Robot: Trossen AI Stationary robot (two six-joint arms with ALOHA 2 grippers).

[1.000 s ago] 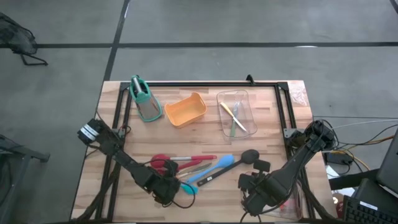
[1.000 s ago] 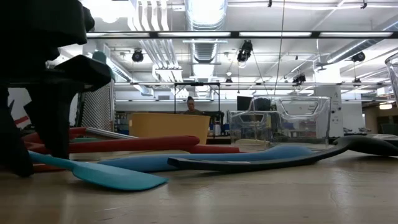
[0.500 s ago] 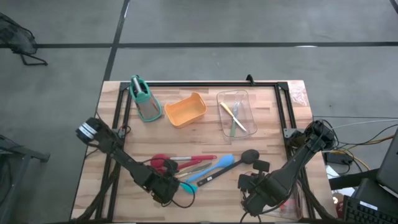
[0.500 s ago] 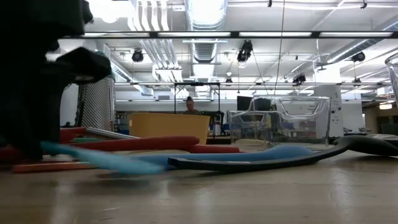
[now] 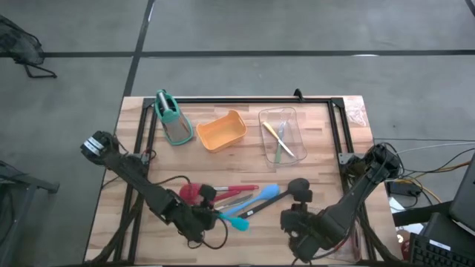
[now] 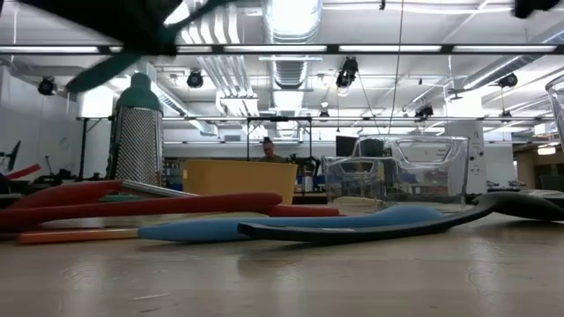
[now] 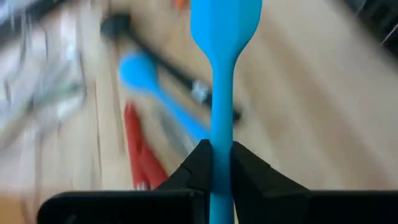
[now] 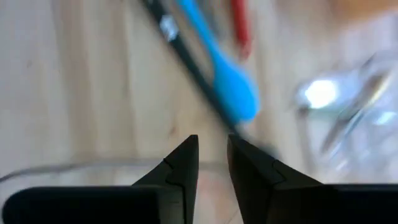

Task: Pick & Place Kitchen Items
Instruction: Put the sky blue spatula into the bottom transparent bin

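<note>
My left gripper (image 5: 210, 217) is shut on a teal spatula (image 5: 236, 221) near the table's near edge, left of centre. The spatula also shows high in the low view (image 6: 115, 66). On the table beside it lie red utensils (image 5: 194, 194), an orange one (image 6: 70, 235), a blue spoon (image 5: 263, 194) and a black ladle (image 5: 297, 185). Yellow and green pieces (image 5: 278, 141) lie in a clear tray (image 5: 292, 117). My right gripper (image 5: 291, 216) hovers near the ladle, open by a narrow gap and empty (image 8: 211, 143). My left gripper pinches the teal spatula's handle (image 7: 217, 134) between its two fingers. The fingers come from the table's left and lie along the handle. The blade end (image 7: 224, 18) sticks out ahead of the fingers toward the table's right. The spatula is lifted clear of the table.
An orange tub (image 5: 221, 131) and a teal-handled grey holder (image 5: 173, 119) stand at the back. Another clear tray (image 5: 349, 241) sits at the near right under my right arm. A black frame (image 5: 245, 100) runs along the table's far side.
My left gripper has gone up with the teal spatula, which lay on the table a second ago and now hangs clear above the other utensils. The gripper has closed on the handle.
</note>
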